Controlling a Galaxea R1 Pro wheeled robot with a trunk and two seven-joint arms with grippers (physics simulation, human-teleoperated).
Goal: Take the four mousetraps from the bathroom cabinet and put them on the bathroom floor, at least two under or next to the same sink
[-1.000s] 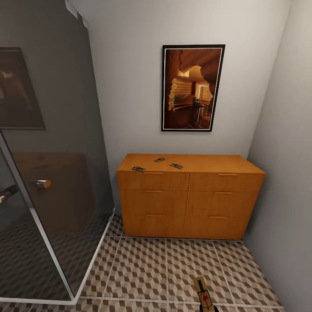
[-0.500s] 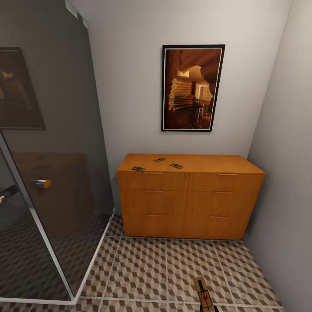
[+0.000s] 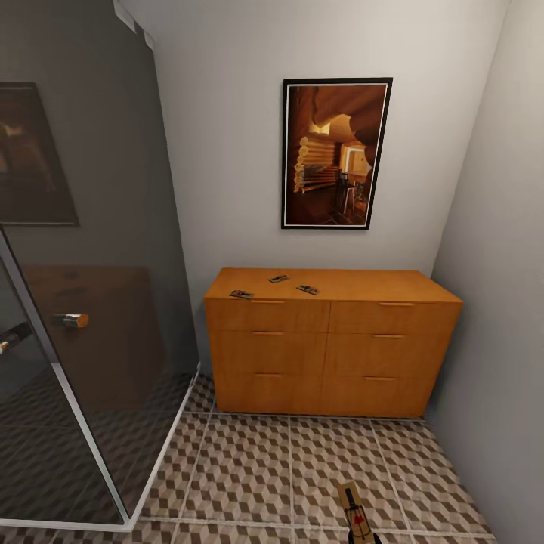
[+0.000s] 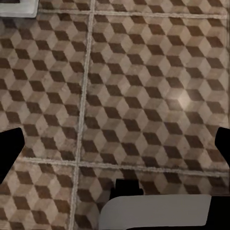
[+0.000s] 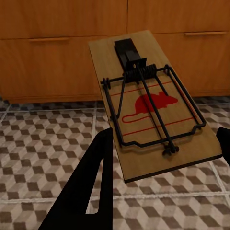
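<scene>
- Head view shows the cabinet (image 3: 332, 340) against the back wall, under a framed picture (image 3: 336, 153), with all six drawers shut.
- Three mousetraps lie flat on the cabinet top, toward its left half: one at the front left edge (image 3: 242, 294), one further back (image 3: 278, 279), and one just right of it (image 3: 307, 289).
- A fourth mousetrap (image 3: 357, 515) shows at the lower edge of this view, above the bathroom floor (image 3: 257, 468).
- Right wrist view — the right claw (image 5: 165, 158) holds this fourth mousetrap (image 5: 152, 103) by its near end; one dark finger (image 5: 93, 177) touches the board edge, and the board is tilted, off the tiles.
- Left wrist view — the left claw (image 4: 117, 148) is wide open and empty, its fingertips (image 4: 9, 146) far apart over the patterned tiles.
- A glass shower wall (image 3: 83, 302) stands left of the cabinet.
</scene>
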